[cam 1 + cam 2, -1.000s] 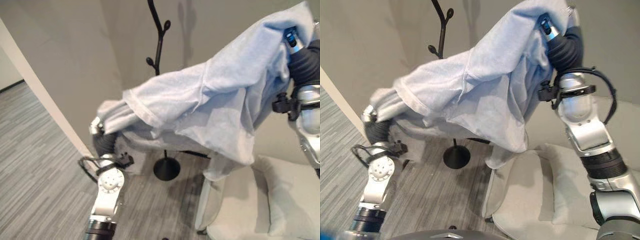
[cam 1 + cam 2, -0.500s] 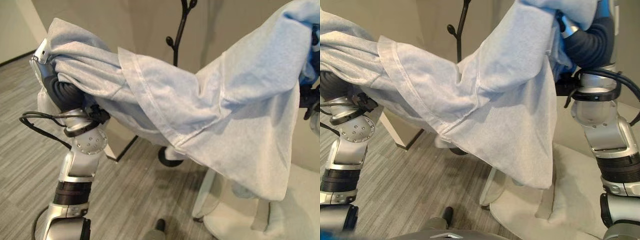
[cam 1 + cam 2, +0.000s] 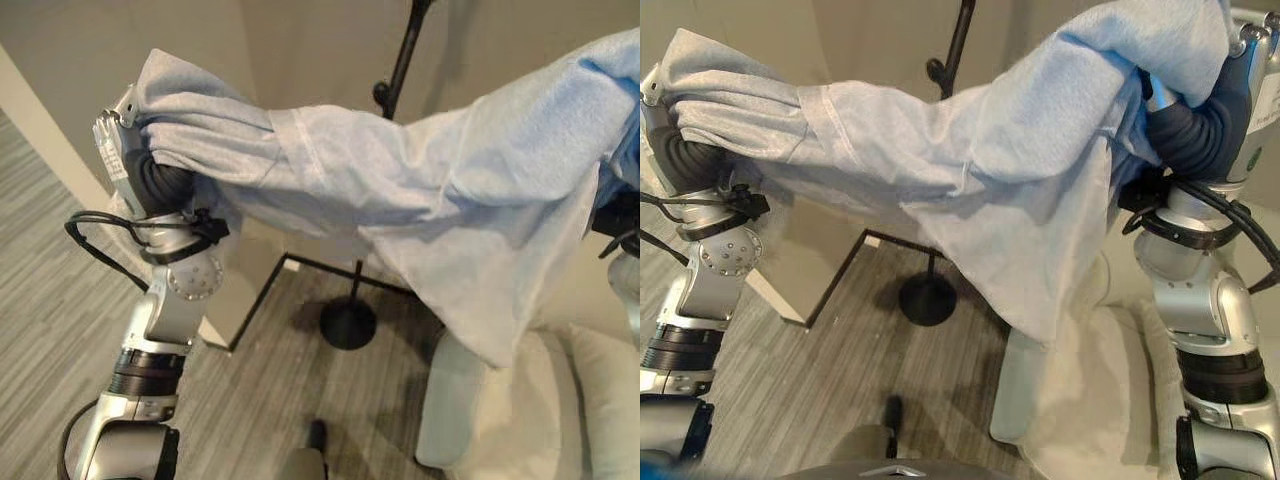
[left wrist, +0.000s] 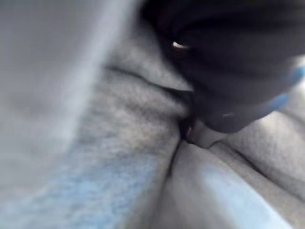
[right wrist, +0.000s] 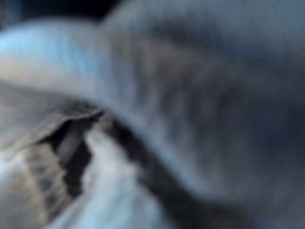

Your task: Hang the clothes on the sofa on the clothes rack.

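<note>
A light grey-blue garment point(image 3: 420, 190) hangs stretched between my two raised arms, with its lower edge sagging above the sofa point(image 3: 520, 420). One end lies bunched over my left hand point(image 3: 150, 185), high on the left. The other end is wrapped over my right hand point(image 3: 1190, 130), high on the right. Both wrist views look into folds of this cloth point(image 4: 119, 157) point(image 5: 214, 95) from very close. The black clothes rack stands behind the garment: its pole point(image 3: 400, 60) rises above the cloth and its round base point(image 3: 347, 322) rests on the floor below.
A pale cushion point(image 3: 610, 400) lies on the sofa at lower right. A white wall corner point(image 3: 50, 130) runs down the left side. A light panel with a dark edge point(image 3: 300, 265) stands between my left arm and the rack base. Grey striped floor lies ahead.
My left arm has lifted its end of the garment a little, up to about the right hand's height. The cloth now spans almost level. The view has shifted too.
</note>
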